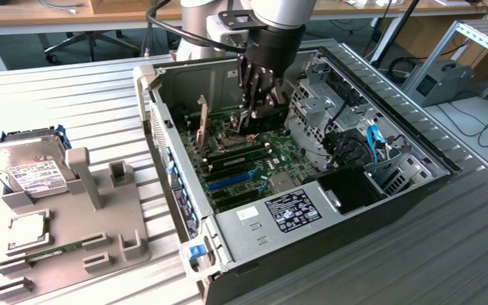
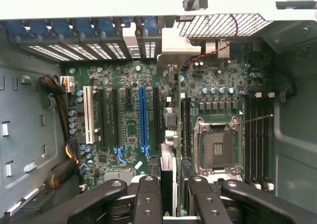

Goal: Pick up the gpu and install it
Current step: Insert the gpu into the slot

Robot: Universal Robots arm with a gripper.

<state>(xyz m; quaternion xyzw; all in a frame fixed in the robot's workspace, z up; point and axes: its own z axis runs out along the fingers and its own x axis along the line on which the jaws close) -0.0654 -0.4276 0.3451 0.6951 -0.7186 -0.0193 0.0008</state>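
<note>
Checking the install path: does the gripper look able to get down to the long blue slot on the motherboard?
Probably yes: the case lies open, the gripper, shut on the gpu, hangs above the motherboard, and the blue slot has nothing in or across it.

Wooden desks, office chair behind

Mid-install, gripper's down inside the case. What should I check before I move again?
1. The gpu gripped between the gripper fingers: ok, seen edge-on.
2. Card parallel to the motherboard slots: ok.
3. Bracket toward the case's rear wall: ok.
4. Card seated in a slot: not yet.
5. Cable bundle clear of the card: ok, it lies by the side wall.
</note>
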